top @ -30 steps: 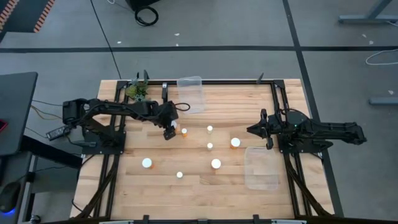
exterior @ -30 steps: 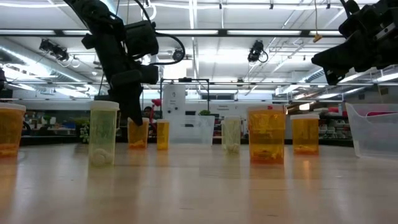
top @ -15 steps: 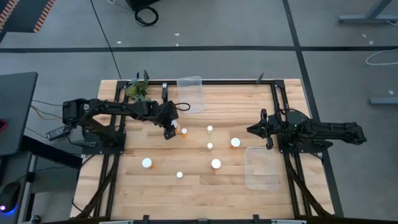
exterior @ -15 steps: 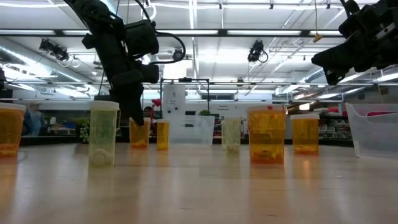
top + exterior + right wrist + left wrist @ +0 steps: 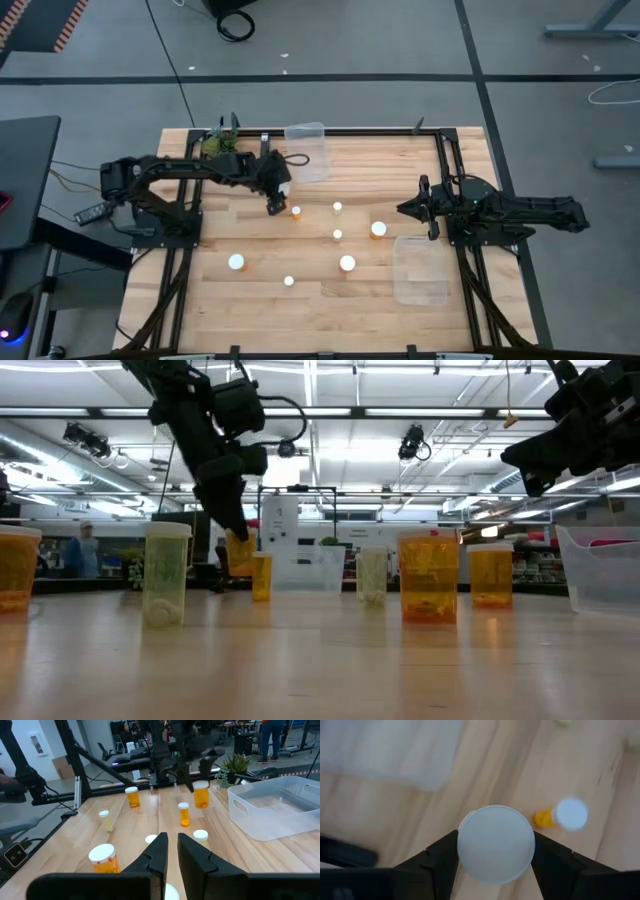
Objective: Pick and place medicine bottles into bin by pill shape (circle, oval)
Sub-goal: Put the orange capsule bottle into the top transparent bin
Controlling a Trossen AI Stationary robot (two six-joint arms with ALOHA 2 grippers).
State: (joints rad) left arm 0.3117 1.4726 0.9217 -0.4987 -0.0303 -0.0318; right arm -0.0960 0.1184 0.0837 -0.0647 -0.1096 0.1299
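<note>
Orange bottle (image 5: pixel 496 844) with white cap clamped between left gripper (image 5: pixel 273 203) fingers, lifted clear of the table (image 5: pixel 310 300), toward the far left, near clear bin (image 5: pixel 308 150) at the far edge. Second bottle (image 5: pixel 296 211) standing just beside. Others scattered mid-table. Right gripper (image 5: pixel 428 211) pinched closed, empty, hovering near right edge above another bin (image 5: pixel 420 270).

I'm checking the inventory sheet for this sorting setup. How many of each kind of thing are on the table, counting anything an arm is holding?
Medicine bottles: 8
Clear bins: 2
Green plant: 1
Total: 11
</note>
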